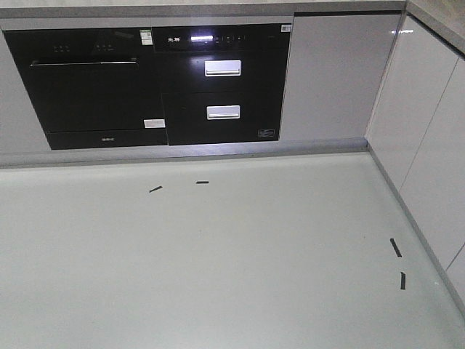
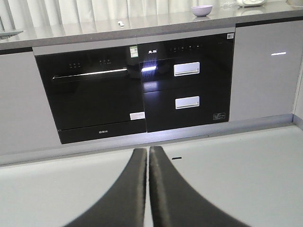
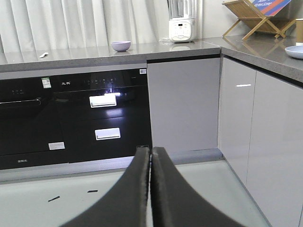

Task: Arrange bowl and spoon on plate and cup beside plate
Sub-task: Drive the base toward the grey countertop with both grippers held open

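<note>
Left gripper [image 2: 148,151] – two matte black, curved fingers pressed together, only a hairline seam between the tips and nothing held. It hangs over the pale, glossy floor [image 2: 246,170], facing the black glass oven [image 2: 90,94]. Right gripper [image 3: 151,150] is the same: smooth dark fingers closed tip to tip, empty, low above the floor near the cabinet corner.

Bowl [image 3: 121,46] – small, round, lavender, matte plastic. It sits upright on the grey stone-look worktop [image 3: 85,59], above the black drawer unit [image 3: 104,118] w/ two silvery rectangular handles. Spoon [image 3: 43,55] is a small pale sliver lying flat on the same worktop, well to the left of the bowl in the right wrist view. Too small to tell scoop from handle.

Plate [image 3: 295,51] lies on the side run of worktop at the right edge of that view, a shallow pale blue disc partly cut off by the frame. Cup [image 3: 299,31] is close behind it. It's brown paper w/ only a strip showing, and I can't tell if it touches the plate. All four are well away from both grippers.

Also on the worktop are a white boxy appliance [image 3: 182,29] and a slatted wooden rack [image 3: 253,19]. Pleated pale curtains [image 3: 71,23] hang behind. Cabinet doors [image 3: 184,104] are flat, glossy, light grey. In the front view, short black tape strips [image 1: 202,182] lie on the floor.
</note>
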